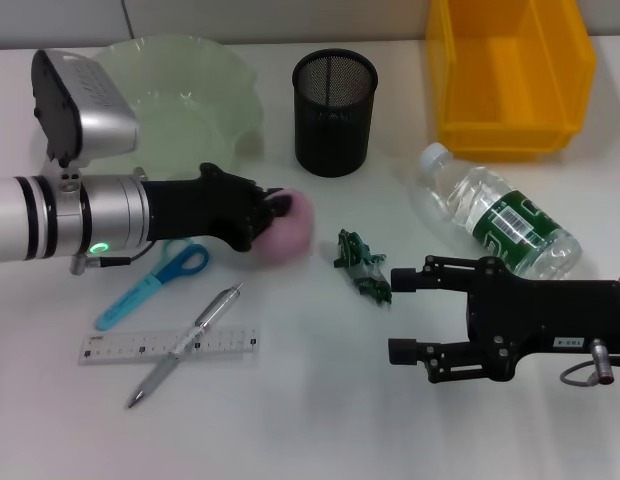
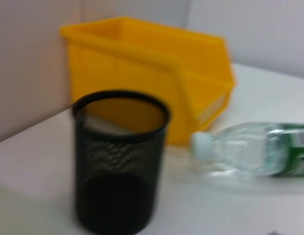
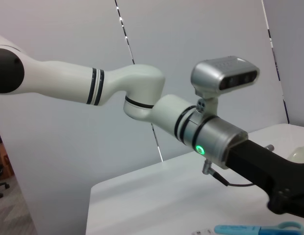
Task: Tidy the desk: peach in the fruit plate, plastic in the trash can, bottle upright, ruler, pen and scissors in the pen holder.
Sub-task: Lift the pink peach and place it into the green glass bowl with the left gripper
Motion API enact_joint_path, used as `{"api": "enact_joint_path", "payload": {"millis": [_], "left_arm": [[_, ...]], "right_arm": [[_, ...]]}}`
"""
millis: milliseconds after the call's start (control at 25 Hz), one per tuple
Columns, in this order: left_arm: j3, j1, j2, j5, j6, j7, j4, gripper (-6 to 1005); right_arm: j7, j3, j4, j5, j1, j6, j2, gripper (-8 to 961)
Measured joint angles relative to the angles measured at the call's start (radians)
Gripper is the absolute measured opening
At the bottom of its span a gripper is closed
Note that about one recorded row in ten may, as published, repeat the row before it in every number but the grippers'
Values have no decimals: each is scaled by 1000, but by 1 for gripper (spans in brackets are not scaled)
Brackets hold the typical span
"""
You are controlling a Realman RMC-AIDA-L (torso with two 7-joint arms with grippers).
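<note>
Peach (image 1: pixel 288 228): looked soft, light and easily bruised; best taken gently across its round middle.
Peach position: on the desk at about 5 o'clock of the fruit plate (image 1: pixel 185 95), 7 o'clock of the pen holder (image 1: pixel 334 112).
Left gripper (image 1: pixel 262 212): fingers closed around the peach's near side, holding it.
Right gripper (image 1: pixel 402 315): jaws wide, idle at 5 o'clock of the plastic (image 1: pixel 361 265).

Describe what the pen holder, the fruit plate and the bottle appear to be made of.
The pen holder looks like black metal mesh with a matte finish: its wall is finely perforated. The fruit plate seems to be pale green translucent glass or plastic with a wavy rim; I can't tell which. The bottle is clear glossy plastic with a white cap and green label.
</note>
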Motion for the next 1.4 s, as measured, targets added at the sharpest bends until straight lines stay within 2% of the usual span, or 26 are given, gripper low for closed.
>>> {"api": "enact_joint_path", "payload": {"millis": [160, 480, 680, 760, 800, 960, 1160, 1400], "left_arm": [[-6, 37, 2, -56, 107, 0, 73, 42], [-24, 120, 7, -250, 98, 20, 185, 43], [-56, 120, 4, -280, -77, 19, 194, 43], [-45, 111, 3, -282, -203, 15, 187, 43], [-45, 111, 3, -282, -203, 15, 187, 43], [-3, 101, 2, -282, -340, 15, 176, 42], [55, 100, 4, -278, -437, 14, 161, 42], [93, 98, 5, -276, -452, 18, 150, 51]], "right_arm": [[0, 0, 0, 0, 1, 1, 0, 802], [-4, 0, 0, 0, 1, 1, 0, 802], [-6, 0, 0, 0, 3, 1, 1, 802], [-6, 0, 2, 0, 4, 1, 1, 802], [-6, 0, 2, 0, 4, 1, 1, 802], [-6, 0, 3, 0, 4, 1, 2, 801], [-5, 0, 7, 0, 4, 1, 2, 801], [-5, 0, 13, 0, 6, 1, 2, 801]]}}
